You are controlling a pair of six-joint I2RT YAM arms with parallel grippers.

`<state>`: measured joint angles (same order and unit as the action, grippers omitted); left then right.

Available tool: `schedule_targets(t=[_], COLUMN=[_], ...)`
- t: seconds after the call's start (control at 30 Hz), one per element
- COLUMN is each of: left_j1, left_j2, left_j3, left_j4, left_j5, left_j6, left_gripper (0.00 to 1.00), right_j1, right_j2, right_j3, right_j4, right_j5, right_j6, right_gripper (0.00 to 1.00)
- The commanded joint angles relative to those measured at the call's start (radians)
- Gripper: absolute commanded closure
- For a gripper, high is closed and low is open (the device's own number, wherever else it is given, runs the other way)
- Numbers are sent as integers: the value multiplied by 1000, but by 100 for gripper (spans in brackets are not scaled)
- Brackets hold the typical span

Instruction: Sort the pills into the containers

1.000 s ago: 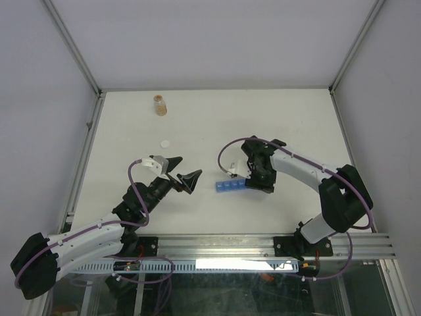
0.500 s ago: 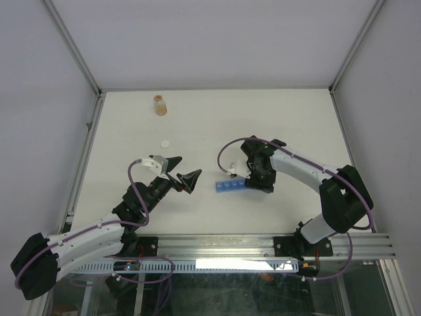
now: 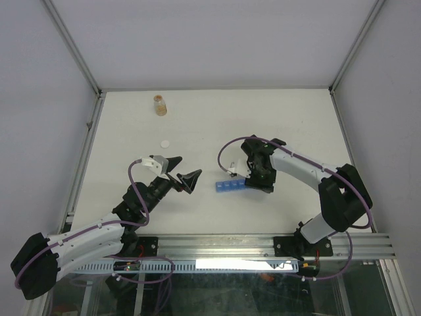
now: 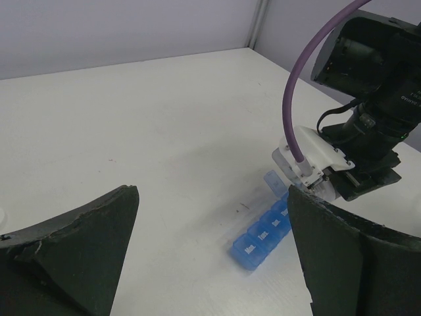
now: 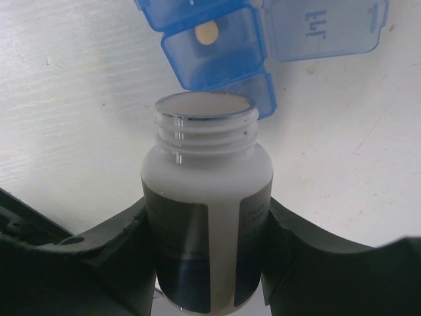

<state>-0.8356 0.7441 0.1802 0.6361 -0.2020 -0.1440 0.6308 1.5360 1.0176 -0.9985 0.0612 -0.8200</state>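
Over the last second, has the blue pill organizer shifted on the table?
No. The containers keep the same place relative to the amber bottle.

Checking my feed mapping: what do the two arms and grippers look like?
Both arms match: white link shells, black joint housings, a purple cable looping along each to the wrist. The left gripper and right gripper have broad, matte black, wedge-shaped fingers. Small white lettering on the right wrist housing is unreadable.
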Motion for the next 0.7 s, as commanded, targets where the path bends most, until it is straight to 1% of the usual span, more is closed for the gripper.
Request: schedule_targets(t=[0.0, 0.03, 0.1, 0.13, 0.17, 0.2, 0.27, 0.3, 0.33, 0.37, 0.43, 0.47, 0.5, 0.53, 0.6, 0.63, 0.67], left_j1=[13, 13, 13, 13, 13, 13, 14, 14, 14, 15, 15, 15, 15, 14, 15, 15, 14], left_j2=[-2, -6, -6, -5, -6, -8, -8, -5, -5, -9, -11, -8, -8, -10, -12, -9, -9], left_j3=[0, -3, -3, -2, -2, -4, -4, -3, -2, -4, -6, -5, -4, -5, -8, -4, -4], left_j4=[43, 45, 46, 45, 44, 46, 49, 46, 44, 45, 51, 48, 45, 45, 50, 49, 46], left_j5=[27, 25, 23, 25, 28, 28, 25, 27, 29, 28, 23, 27, 29, 30, 25, 27, 30], left_j6=[8, 7, 7, 7, 8, 7, 6, 7, 8, 7, 5, 6, 8, 7, 6, 6, 7], left_gripper=[1, 1, 1, 1, 1, 1, 1, 1, 1, 1, 1, 1, 1, 1, 1, 1, 1], right_j1=[1, 12, 7, 6, 11, 18, 11, 4, 5, 15, 10, 2, 4, 8, 3, 0, 6], right_j2=[-3, -19, -36, -11, 2, -15, -45, -21, 6, -2, -48, -32, 7, -2, -42, -21, -3], right_j3=[53, 40, -9, 15, 43, 41, -20, -4, 35, 50, -9, -3, 47, 52, -11, 12, 52], right_j4=[-41, -19, 41, -1, -38, -27, 59, 24, -31, -41, 57, 20, -37, -40, 54, 14, -41], right_j5=[-20, -29, 25, 21, -26, -35, 25, 16, -27, -52, 4, 10, -30, -64, 9, 6, -43], right_j6=[11, 12, -11, 4, 20, 19, -18, -8, 14, 22, -15, -11, 12, 22, -11, -7, 23], right_gripper=[100, 100, 100, 100, 100, 100, 100, 100, 100, 100, 100, 100, 100, 100, 100, 100, 100])
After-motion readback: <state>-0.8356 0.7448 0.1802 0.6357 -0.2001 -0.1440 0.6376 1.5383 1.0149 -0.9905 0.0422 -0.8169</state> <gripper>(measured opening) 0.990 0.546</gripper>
